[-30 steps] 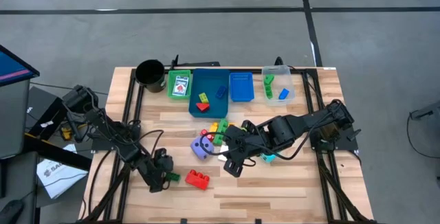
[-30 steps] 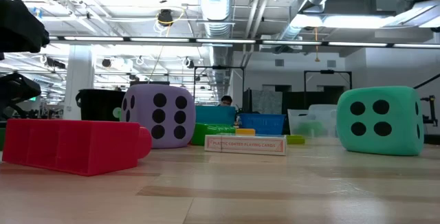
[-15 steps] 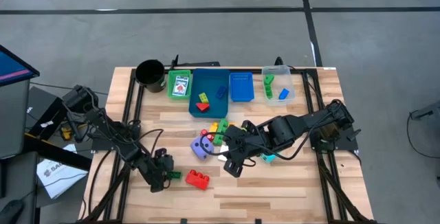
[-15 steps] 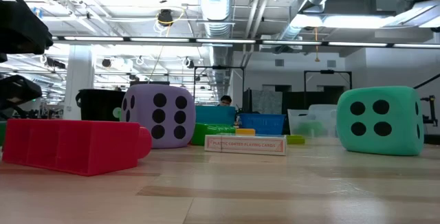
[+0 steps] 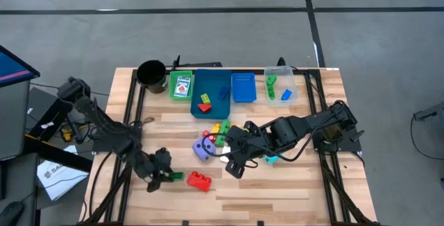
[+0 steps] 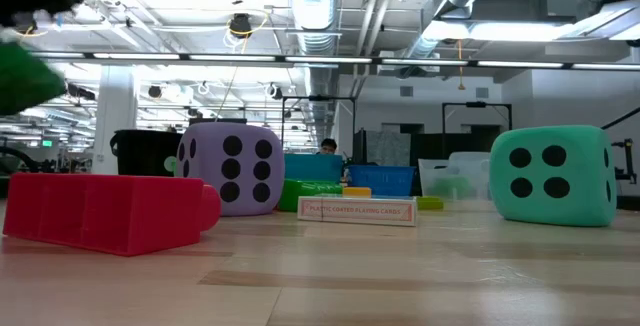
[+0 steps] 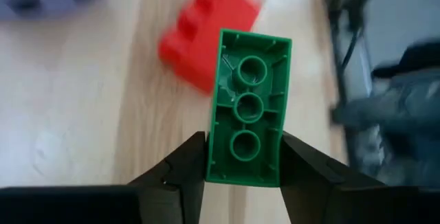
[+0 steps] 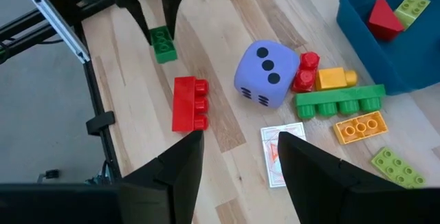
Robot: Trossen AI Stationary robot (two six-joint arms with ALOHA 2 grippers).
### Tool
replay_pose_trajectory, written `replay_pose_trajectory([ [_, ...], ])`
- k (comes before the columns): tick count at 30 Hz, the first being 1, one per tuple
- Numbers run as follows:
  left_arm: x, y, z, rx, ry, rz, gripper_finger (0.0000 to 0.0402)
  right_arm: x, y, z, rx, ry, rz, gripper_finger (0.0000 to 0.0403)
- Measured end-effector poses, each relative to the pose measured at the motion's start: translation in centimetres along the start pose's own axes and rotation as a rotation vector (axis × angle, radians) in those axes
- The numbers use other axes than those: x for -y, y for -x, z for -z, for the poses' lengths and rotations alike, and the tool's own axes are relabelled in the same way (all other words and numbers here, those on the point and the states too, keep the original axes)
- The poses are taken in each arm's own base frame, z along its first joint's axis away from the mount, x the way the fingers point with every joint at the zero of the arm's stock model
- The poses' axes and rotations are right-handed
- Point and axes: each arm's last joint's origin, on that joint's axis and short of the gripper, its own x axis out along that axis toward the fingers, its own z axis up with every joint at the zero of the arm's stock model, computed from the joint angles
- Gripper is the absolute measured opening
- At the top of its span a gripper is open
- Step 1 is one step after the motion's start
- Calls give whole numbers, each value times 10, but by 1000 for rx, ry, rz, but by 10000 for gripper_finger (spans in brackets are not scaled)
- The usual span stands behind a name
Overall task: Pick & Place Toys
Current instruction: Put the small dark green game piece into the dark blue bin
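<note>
My left gripper (image 5: 165, 175) is shut on a green brick (image 7: 247, 114) near the table's front left; the brick also shows in the right wrist view (image 8: 162, 44) and as a green blur high in the low view (image 6: 25, 76). A red brick (image 5: 200, 180) lies flat on the table just right of it. My right gripper (image 5: 234, 165) hangs open and empty over a white card (image 8: 282, 157) beside the purple dice (image 5: 202, 150). The teal dice (image 6: 555, 176) stands on the table at the right, partly hidden under the right arm in the high view. My left gripper pinches the green brick's two long sides (image 7: 214, 157) between its two fingers (image 7: 185, 165), at one end of the brick. The rest of the brick reaches out past the fingertips, its hollow underside toward the wrist camera. The brick is lifted clear of the table.
Loose bricks (image 8: 340, 100) lie in a cluster behind the purple dice. At the far edge stand a black cup (image 5: 151, 73), a green tray (image 5: 173, 91), a blue tray with bricks (image 5: 198, 105), a blue basket (image 5: 243, 87) and a clear tray (image 5: 294, 98). Bare wood lies along the front edge.
My left gripper has risen with the green brick: in the low view the brick has gone from table height at the left edge to high at the upper left. The red brick has stayed in place.
</note>
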Motion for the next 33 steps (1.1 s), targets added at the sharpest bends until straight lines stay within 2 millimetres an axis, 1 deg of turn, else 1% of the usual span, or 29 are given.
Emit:
replay_pose_trajectory([
  [4, -6, 19, -18, 171, 68, -9, 140, 0, 0, -1, 14, -2, 9, 184],
  [7, -14, 33, -33, 317, 132, -47, 140, 0, 0, -1, 18, -3, 11, 184],
  [12, -34, 55, -56, 562, 199, -170, 141, 2, 0, -4, 100, 44, 86, 184],
  [17, -57, 67, -80, 764, 298, -294, 141, 4, -1, -15, 186, 120, 106, 184],
  [21, -78, 69, -96, 830, 331, -357, 141, 5, -3, -27, 252, 183, 88, 184],
  [25, -100, 68, -111, 863, 359, -381, 141, 10, -4, -38, 291, 273, 95, 184],
  [29, -124, 59, -119, 826, 398, -428, 141, 21, -8, -47, 276, 332, 95, 184],
  [33, -149, 45, -122, 768, 445, -465, 141, 30, -12, -53, 242, 362, 41, 184],
])
